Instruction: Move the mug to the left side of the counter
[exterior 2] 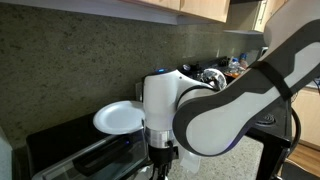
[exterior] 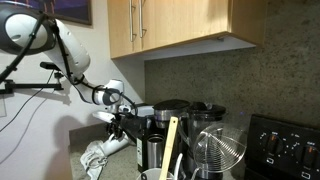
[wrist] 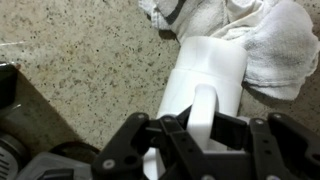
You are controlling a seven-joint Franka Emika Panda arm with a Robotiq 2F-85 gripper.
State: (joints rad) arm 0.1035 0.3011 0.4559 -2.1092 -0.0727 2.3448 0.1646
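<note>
Here, white mug [wrist: 205, 75] directly under the hand [wrist: 205, 135], clamped by its handle, beside a crumpled cloth [wrist: 270, 45] on the counter [wrist: 80, 70].

white mug [wrist: 208, 68], pale grey speckled counter [wrist: 85, 80], black gripper [wrist: 202, 128]

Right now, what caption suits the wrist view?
Black gripper at a white mug beside a crumpled cloth on the speckled counter.

small printed markings on the stove's knob panel
</note>
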